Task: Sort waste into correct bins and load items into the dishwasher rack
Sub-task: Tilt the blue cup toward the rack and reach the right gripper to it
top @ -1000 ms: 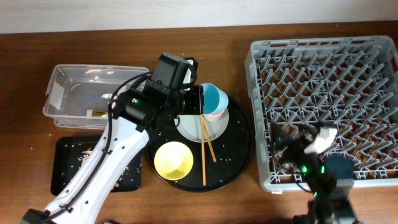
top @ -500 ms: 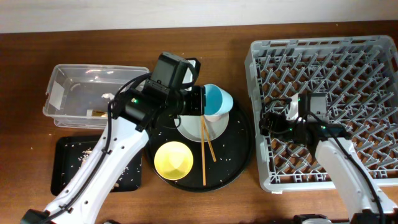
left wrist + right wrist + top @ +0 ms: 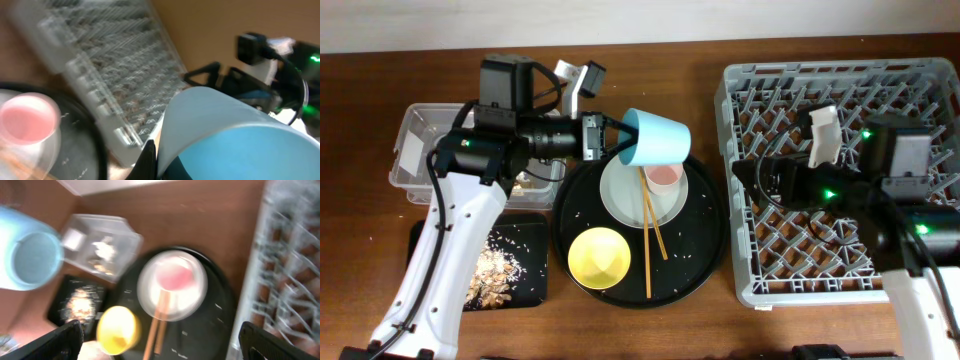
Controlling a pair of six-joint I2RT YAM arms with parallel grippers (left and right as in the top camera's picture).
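Observation:
My left gripper is shut on the rim of the light-blue cup, held tilted above the round tray; the left wrist view shows the cup close up against a jaw. The pink cup stands on the pale plate, with two chopsticks lying across it. The yellow bowl sits in front. My right gripper is open and empty over the left edge of the dishwasher rack. Tan scraps lie in the small black tray. The clear tub holds white and brown bits.
The large round black tray carries the plate and bowl and is speckled with rice crumbs. The rack's near left wall stands right beside it. The right wrist view shows the plate, bowl and rack, all blurred.
My left gripper has lifted the light-blue cup off the plate, uncovering the pink cup. The right arm has risen and shifted forward. More tan scraps now show in the black tray.

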